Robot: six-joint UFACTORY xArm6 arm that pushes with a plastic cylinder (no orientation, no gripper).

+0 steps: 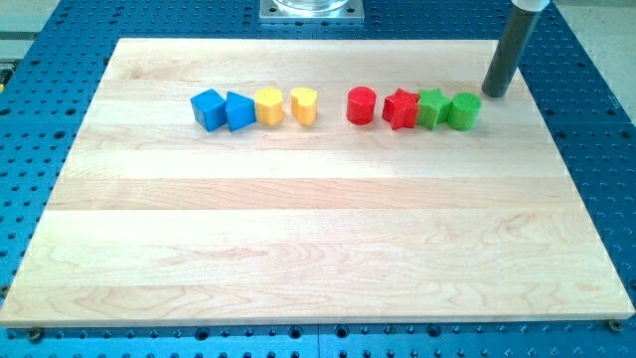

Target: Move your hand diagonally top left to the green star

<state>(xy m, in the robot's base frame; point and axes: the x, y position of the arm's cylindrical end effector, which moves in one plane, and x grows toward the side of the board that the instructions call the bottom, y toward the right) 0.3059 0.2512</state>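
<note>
The green star point(433, 106) lies in a row of blocks across the upper part of the wooden board point(318, 239). It touches the red star point(401, 108) on its left and the green cylinder point(464, 110) on its right. My tip point(494, 93) rests on the board at the view's upper right, just above and to the right of the green cylinder, about two block widths right of the green star. It touches no block.
A red cylinder point(362, 105) stands left of the red star. Further left sit a yellow heart point(304, 105), a yellow hexagon point(269, 105), a blue triangle-like block point(239, 110) and a blue cube point(209, 108). A metal arm base point(311, 9) is at the top edge.
</note>
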